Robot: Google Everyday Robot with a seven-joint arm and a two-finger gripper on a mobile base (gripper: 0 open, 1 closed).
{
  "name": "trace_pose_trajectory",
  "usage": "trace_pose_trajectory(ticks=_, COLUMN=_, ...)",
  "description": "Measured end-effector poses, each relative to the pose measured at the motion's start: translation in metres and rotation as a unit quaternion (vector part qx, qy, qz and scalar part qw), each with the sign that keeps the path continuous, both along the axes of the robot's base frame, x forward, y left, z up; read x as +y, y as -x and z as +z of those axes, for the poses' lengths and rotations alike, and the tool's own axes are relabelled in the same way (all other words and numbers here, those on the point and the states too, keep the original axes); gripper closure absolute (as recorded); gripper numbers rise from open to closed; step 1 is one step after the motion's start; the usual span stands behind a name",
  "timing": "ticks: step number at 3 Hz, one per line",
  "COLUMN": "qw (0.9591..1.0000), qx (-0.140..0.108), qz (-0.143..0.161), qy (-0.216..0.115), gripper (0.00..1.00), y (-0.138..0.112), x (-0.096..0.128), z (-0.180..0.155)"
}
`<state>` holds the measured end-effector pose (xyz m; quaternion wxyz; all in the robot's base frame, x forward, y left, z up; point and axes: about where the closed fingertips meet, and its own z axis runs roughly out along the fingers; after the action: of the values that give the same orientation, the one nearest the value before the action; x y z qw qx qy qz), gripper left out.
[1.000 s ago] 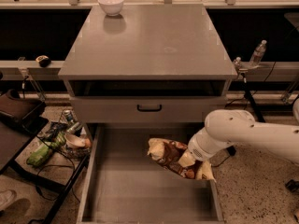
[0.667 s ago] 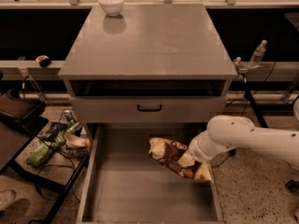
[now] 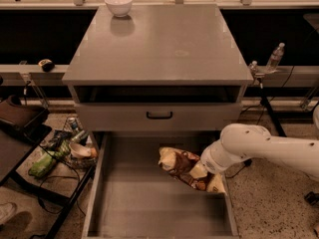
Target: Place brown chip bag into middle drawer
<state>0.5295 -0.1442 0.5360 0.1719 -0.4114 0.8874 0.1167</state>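
The brown chip bag (image 3: 182, 164) is crumpled, with a dark centre and pale ends. It hangs tilted over the right side of the middle drawer (image 3: 134, 203), a deep grey box pulled out at the cabinet's foot, and its right end is near the drawer's right wall. My gripper (image 3: 202, 172) reaches in from the right on the white arm (image 3: 264, 146) and is opening at the bag's right half. The wrist and the bag hide most of the gripper.
The shut drawer front with a black handle (image 3: 159, 115) is just above the open drawer. A white bowl (image 3: 118, 4) sits on the cabinet top (image 3: 164, 44). A wire rack with cans and clutter (image 3: 65, 148) stands at the left. A water bottle (image 3: 274, 58) stands at the right.
The arm has sunk slightly and shifted a little toward the drawer. The chip bag stays in almost the same place over the drawer's right side.
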Motion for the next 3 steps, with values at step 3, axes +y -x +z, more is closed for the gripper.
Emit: trace_pose_trajectory(ticks=3, qw=1.0000, qx=-0.002, qz=0.001, qy=-0.001, gripper=0.00, y=0.0010, x=0.0005, z=0.0015)
